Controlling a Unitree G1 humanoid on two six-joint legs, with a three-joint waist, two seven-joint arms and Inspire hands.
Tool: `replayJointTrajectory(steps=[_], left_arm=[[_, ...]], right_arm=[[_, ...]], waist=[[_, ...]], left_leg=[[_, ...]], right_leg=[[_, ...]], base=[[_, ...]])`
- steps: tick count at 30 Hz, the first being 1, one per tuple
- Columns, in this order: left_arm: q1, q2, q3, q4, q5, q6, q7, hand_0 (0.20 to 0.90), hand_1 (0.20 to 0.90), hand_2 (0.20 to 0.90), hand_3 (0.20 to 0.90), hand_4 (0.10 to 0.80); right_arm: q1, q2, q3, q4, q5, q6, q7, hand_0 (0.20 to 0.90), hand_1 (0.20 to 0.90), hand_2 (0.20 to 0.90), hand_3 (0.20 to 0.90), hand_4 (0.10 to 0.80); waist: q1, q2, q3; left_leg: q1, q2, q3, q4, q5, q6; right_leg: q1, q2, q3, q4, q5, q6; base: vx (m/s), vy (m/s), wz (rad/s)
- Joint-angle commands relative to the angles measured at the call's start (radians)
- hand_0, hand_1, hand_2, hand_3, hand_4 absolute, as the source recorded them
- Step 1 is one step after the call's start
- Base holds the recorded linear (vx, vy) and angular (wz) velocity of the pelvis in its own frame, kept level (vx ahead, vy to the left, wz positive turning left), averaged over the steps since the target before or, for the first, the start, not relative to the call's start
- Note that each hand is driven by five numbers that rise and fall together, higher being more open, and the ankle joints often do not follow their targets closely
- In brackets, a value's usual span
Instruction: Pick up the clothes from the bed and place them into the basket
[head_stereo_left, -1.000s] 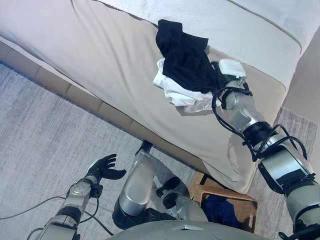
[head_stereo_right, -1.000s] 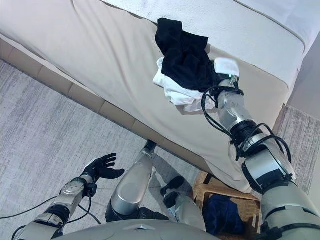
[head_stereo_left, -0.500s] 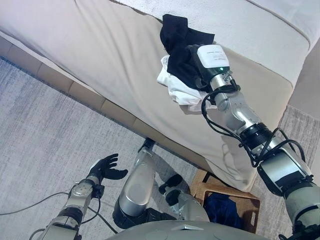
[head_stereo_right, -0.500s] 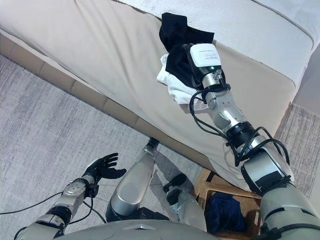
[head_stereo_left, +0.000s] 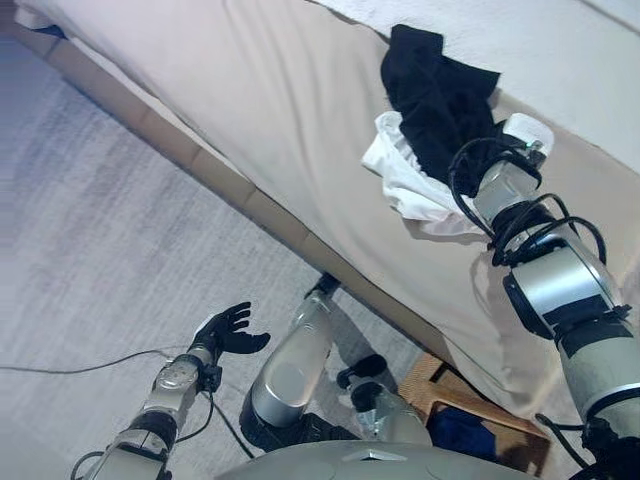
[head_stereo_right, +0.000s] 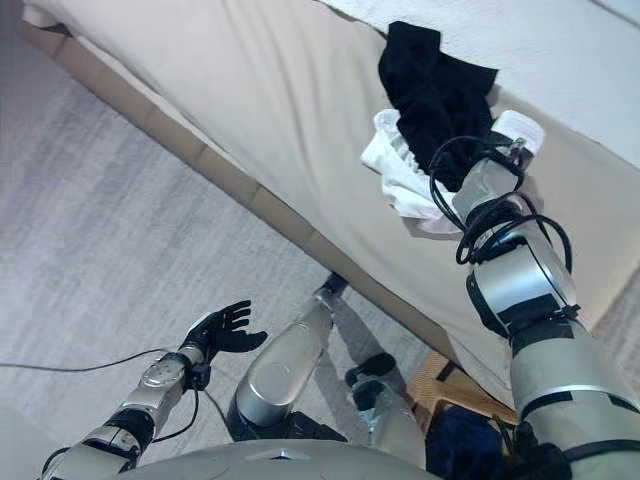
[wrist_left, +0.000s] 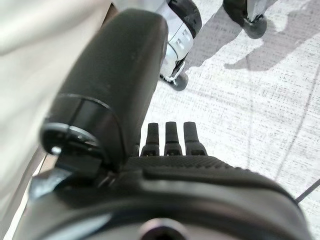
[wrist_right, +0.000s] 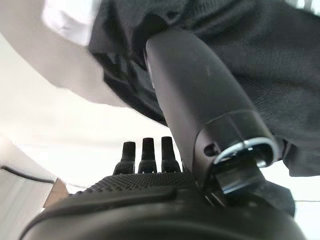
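- Fingers of the left hand (head_stereo_left: 228, 330) are spread and loose, holding nothing; its wrist view shows them straight above the grey carpet (head_stereo_left: 90, 250), on the near side of the bed (head_stereo_left: 300, 130).
- Just under the bed's near edge, at the lower right, stands a brown basket (head_stereo_left: 440, 385) with a dark blue cloth (head_stereo_right: 462, 440) lying inside it.
- On the bed's beige cover lies the pile: a white garment (head_stereo_left: 400, 180) underneath, a black garment (head_stereo_left: 440, 100) draped over it and reaching farther up the bed.
- Right hand (wrist_right: 200, 95) is at the pile's near right side, its wrist with the white camera block just beside the black garment.
- In the right wrist view the thumb lies against the black cloth and the fingers (wrist_right: 144, 155) point straight out beneath it; they seem apart rather than clamped, though the head views hide them behind the wrist.
- Beyond the pile, a white blanket (head_stereo_left: 520, 30) covers the bed's far part.
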Motion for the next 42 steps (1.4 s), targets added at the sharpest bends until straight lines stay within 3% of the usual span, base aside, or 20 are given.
replayJointTrajectory(steps=[1,5,13,18,23,31,38,42], left_arm=[[0.041,0.053,-0.052,-0.025,-0.018,-0.008,-0.016,0.900,0.900,0.900,0.900,0.800],[0.049,0.061,-0.043,-0.001,-0.010,-0.012,-0.012,0.900,0.900,0.900,0.900,0.800],[0.065,0.082,-0.030,0.005,0.006,-0.038,0.004,0.900,0.900,0.900,0.900,0.800],[0.099,0.095,-0.019,0.025,0.041,-0.029,0.010,0.900,0.900,0.900,0.900,0.800],[0.132,0.105,-0.014,0.074,0.116,0.021,0.018,0.900,0.900,0.900,0.900,0.800],[0.146,0.092,-0.033,0.152,0.178,0.093,0.019,0.900,0.900,0.900,0.900,0.800],[0.138,0.068,-0.060,0.175,0.212,0.143,-0.011,0.900,0.900,0.900,0.900,0.800],[0.132,0.054,-0.074,0.165,0.228,0.155,-0.035,0.900,0.900,0.900,0.900,0.800]], right_arm=[[-0.122,-0.077,0.049,-0.112,0.002,-0.026,-0.103,0.300,0.300,0.300,0.200,0.100],[-0.134,-0.085,0.058,-0.159,0.056,-0.059,-0.154,0.300,0.300,0.300,0.200,0.100],[-0.151,-0.130,-0.008,-0.354,0.199,-0.155,-0.405,0.300,0.300,0.300,0.200,0.100],[-0.135,-0.244,-0.100,-0.499,0.221,-0.259,-0.551,0.300,0.300,0.300,0.200,0.100],[-0.092,-0.388,-0.164,-0.627,0.252,-0.284,-0.585,0.300,0.300,0.300,0.200,0.100],[-0.058,-0.561,-0.192,-0.664,0.262,-0.299,-0.550,0.300,0.300,0.300,0.200,0.100],[-0.030,-0.676,-0.246,-0.746,0.284,-0.343,-0.599,0.300,0.300,0.300,0.200,0.100],[0.020,-0.727,-0.295,-0.795,0.306,-0.352,-0.556,0.300,0.300,0.300,0.200,0.100]], waist=[[0.040,-0.004,0.027],[0.029,-0.021,0.026],[-0.019,-0.072,-0.023],[-0.077,-0.104,-0.112],[-0.146,-0.137,-0.233],[-0.266,-0.141,-0.376],[-0.380,-0.115,-0.433],[-0.441,-0.092,-0.447]], left_leg=[[0.038,0.022,0.072,-0.101,-0.032,0.086],[0.052,0.031,0.081,-0.102,-0.044,0.087],[0.142,0.072,0.122,-0.167,-0.055,0.076],[0.223,0.092,0.161,-0.223,-0.061,0.070],[0.317,0.096,0.206,-0.252,-0.084,0.069],[0.429,0.093,0.280,-0.263,-0.100,0.085],[0.499,0.110,0.355,-0.290,-0.114,0.078],[0.519,0.117,0.407,-0.291,-0.123,0.072]], right_leg=[[-0.064,-0.057,-0.002,0.200,0.034,-0.038],[-0.063,-0.056,0.005,0.188,0.057,-0.025],[-0.005,-0.022,0.060,0.105,0.088,-0.009],[0.047,0.013,0.108,0.025,0.097,-0.002],[0.108,0.058,0.156,-0.059,0.099,0.011],[0.150,0.095,0.225,-0.105,0.103,0.006],[0.160,0.126,0.308,-0.152,0.095,-0.014],[0.153,0.136,0.352,-0.166,0.091,-0.023]], base=[[-0.043,0.009,0.12],[-0.011,-0.001,0.01],[-0.010,-0.053,-0.24],[0.012,-0.041,-0.28],[0.049,-0.058,-0.37],[0.033,-0.052,-0.29],[-0.041,-0.099,-0.33],[-0.064,-0.077,-0.46]])
